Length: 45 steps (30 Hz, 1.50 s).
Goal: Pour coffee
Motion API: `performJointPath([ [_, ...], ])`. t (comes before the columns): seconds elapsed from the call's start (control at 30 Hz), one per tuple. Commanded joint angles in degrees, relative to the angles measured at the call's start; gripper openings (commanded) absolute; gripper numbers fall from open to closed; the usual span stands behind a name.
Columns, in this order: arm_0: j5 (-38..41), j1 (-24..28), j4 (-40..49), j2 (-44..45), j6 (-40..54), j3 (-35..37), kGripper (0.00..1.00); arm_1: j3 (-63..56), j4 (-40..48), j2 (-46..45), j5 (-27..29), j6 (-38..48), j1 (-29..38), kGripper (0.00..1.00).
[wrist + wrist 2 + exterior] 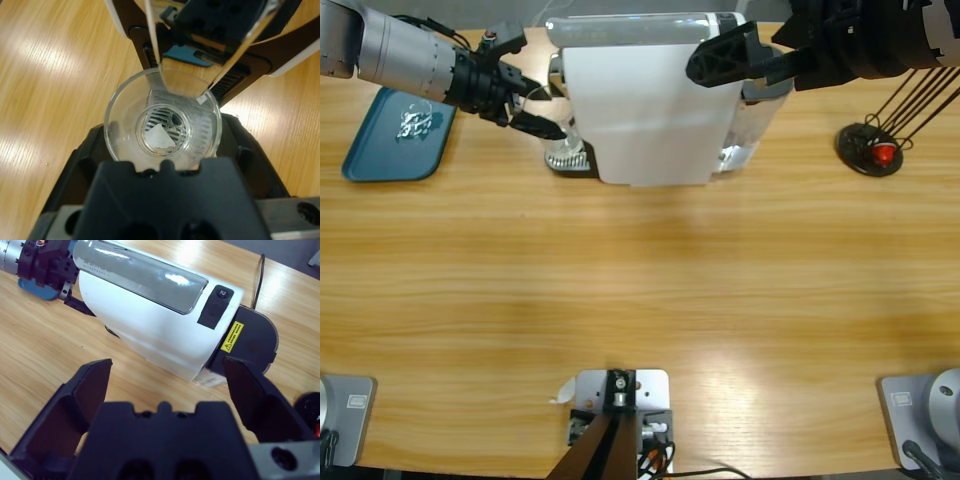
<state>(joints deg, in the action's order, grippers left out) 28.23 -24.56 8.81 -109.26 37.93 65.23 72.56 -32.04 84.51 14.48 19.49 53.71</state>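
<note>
A small clear glass cup (162,122) stands on the drip grille under the spout of the white coffee machine (650,100). My left gripper (552,112) reaches in from the upper left, and its jaws press on both sides of the cup (566,150). The cup's bottom shows the grille through it, and the coffee is not in view. My right gripper (722,58) hangs open over the machine's (150,335) top right end with nothing between its jaws. It is near the black button (219,296).
A teal tray (370,150) with crumpled silver bits lies at the far left. A black round stand (855,150) holding a red capsule (886,153) sits at the right, with thin black rods rising from it. Bare wood fills the front half of the table.
</note>
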Motion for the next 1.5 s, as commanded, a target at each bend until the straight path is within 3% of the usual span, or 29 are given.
performJointPath([
  [0.03,1.5,-1.0,0.6,-3.0,0.5,-1.3,0.582,-1.5,1.1,1.5,-1.1,-0.7,-0.5,1.000],
  [0.4,1.6,-1.0,0.6,-3.7,0.5,-1.2,0.592,-1.0,1.7,2.5,-1.3,-0.7,-0.6,1.000],
  [0.63,3.6,-1.4,0.6,-3.6,-0.3,-1.5,0.796,-1.0,1.7,2.3,-1.0,-0.7,-0.6,1.000],
  [0.7,3.9,-1.4,0.7,-3.5,-0.4,-1.7,0.961,-0.9,1.7,2.3,-0.9,-0.7,-0.6,1.000],
  [0.73,3.9,-1.4,0.7,-3.4,-0.4,-1.8,0.993,-0.9,1.7,2.3,-0.9,-0.7,-0.6,1.000],
  [1.03,2.4,-1.2,0.7,-2.5,-0.4,-2.5,1.000,-0.8,1.7,2.4,-1.1,-0.7,-0.6,1.000],
  [1.5,2.3,4.6,0.6,6.9,-1.6,-8.6,1.000,0.5,0.4,2.3,-0.8,-0.9,-0.6,1.000],
])
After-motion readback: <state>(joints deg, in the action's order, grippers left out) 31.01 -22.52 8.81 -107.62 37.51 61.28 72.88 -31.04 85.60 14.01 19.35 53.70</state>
